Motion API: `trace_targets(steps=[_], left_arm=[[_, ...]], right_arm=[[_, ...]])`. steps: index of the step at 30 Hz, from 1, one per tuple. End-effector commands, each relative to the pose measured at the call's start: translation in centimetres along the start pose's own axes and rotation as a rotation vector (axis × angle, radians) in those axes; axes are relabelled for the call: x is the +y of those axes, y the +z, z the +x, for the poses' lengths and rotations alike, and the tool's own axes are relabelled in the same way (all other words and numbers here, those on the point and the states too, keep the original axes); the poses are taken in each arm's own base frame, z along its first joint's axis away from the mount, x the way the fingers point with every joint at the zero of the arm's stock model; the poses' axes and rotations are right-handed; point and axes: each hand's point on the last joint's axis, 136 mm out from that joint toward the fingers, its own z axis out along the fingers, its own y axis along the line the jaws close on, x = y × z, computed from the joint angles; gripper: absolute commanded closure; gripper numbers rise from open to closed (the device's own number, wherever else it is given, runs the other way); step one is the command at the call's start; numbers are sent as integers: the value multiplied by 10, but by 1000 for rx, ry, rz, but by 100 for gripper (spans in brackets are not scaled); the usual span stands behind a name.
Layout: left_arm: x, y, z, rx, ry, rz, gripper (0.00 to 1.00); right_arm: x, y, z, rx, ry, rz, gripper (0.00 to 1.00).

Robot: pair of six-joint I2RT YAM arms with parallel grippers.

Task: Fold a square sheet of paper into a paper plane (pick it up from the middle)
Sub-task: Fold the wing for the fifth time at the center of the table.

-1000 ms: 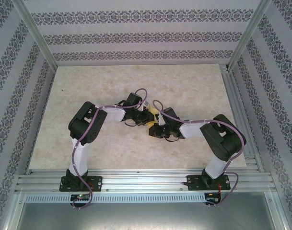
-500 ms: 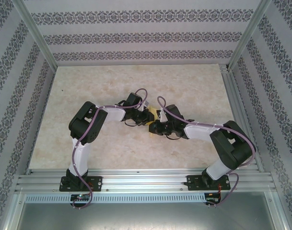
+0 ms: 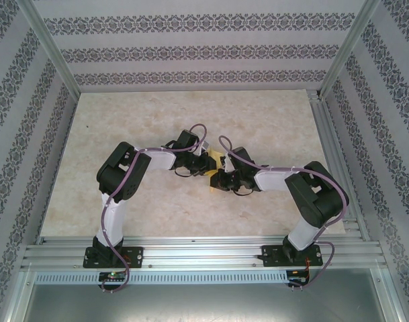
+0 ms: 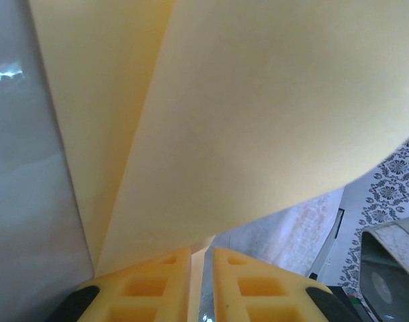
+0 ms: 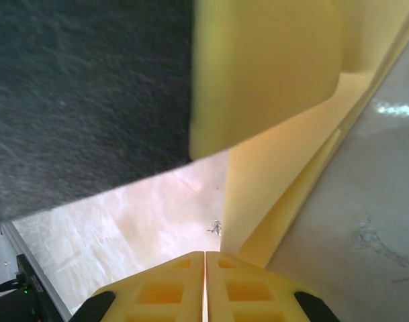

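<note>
1. Right, nearest first: both arm bases sit on the rail (image 3: 204, 249) at the near edge. The left arm (image 3: 117, 178) and right arm (image 3: 318, 198) bend inward over the table (image 3: 123, 114).
2. Left gripper (image 4: 201, 258): jaws narrow, with a thin pale strip of the paper (image 4: 258, 121) in the slit between them, so it is pinching the paper's edge.
3. Beyond the left fingers the paper fans up and away in two layers. A crease line runs from the left finger up, leaning right. The right layer ends in a curved lower edge, and grey table shows at the far left.
4. Right gripper (image 5: 204, 265): jaws pressed flat together, no gap between them.
5. Just past the right fingertips, slightly to the right, folded paper layers stand on edge on the table. Their lower end comes down just beside the right-hand finger. It may be touching the finger, but the angle is too tight to say.
6. Further out in the right wrist view, the left gripper's yellow finger shows. A dark textured block (image 5: 83, 94) covers the upper left, next to that finger.
7. Top view: the grippers meet at the table's middle. The paper is a small yellow patch between them, with the left gripper on its far-left side and the right gripper on its near-right.
8. Farthest back: pale marbled table surface, then the patterned wall (image 3: 191, 52).
</note>
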Motion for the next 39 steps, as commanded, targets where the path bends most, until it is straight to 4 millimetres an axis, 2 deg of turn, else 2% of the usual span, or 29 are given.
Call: trace_targets(steps=[1, 3, 6, 10, 12, 17, 20, 23, 28, 30, 33, 37, 39], left_arm=[[40, 14, 10, 27, -56, -89, 81], [37, 14, 8, 21, -54, -81, 81], [36, 13, 7, 19, -50, -86, 81], [42, 12, 9, 14, -61, -94, 82], [46, 11, 12, 14, -65, -93, 82], [50, 16, 14, 27, -77, -81, 82], [50, 14, 13, 19, -76, -85, 82], [53, 16, 13, 22, -83, -84, 82], [52, 14, 12, 23, -83, -81, 82], [52, 11, 11, 20, -80, -85, 82], [54, 10, 10, 27, -83, -88, 82], [53, 7, 9, 24, -75, -91, 82], [53, 7, 10, 25, -76, -91, 82]], right_arm=[[-15, 7, 10, 37, -12, 58, 91], [-19, 16, 18, 53, 12, 25, 91], [-37, 27, 28, 97, 48, 74, 91], [-43, 26, 31, 95, 65, 95, 93], [-35, 16, 26, 77, 41, 105, 93], [12, -1, 12, 49, -25, -2, 90], [17, -2, 7, 25, -23, -18, 90], [12, 8, 10, 42, -2, -19, 91], [-22, 23, 28, 111, 47, 102, 93], [-34, 23, 36, 139, 49, 166, 94], [-39, 18, 43, 153, 35, 209, 94], [-24, 3, 36, 120, 11, 182, 94], [-2, -8, 23, 87, -22, 143, 93]])
